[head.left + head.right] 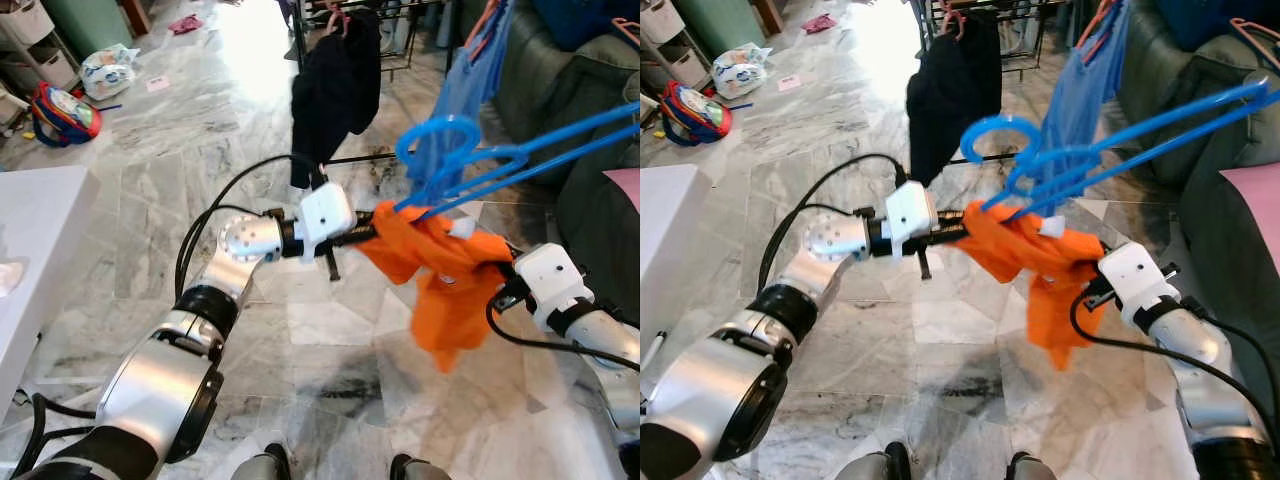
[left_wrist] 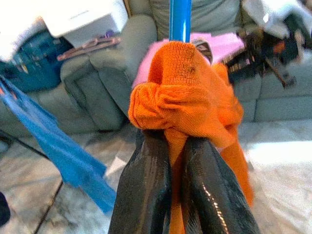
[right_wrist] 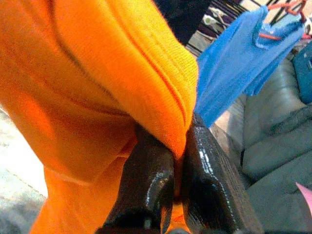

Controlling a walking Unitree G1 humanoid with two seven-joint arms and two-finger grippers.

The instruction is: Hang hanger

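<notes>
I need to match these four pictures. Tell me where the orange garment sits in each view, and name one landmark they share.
Left eye view: orange garment right of centre, stretched between left gripper and right gripper.
Right eye view: centre, under the blue hanger.
Left wrist view: centre, bunched above the black fingers.
Right wrist view: upper left.
Shared landmark: the blue hanging cloth.
</notes>
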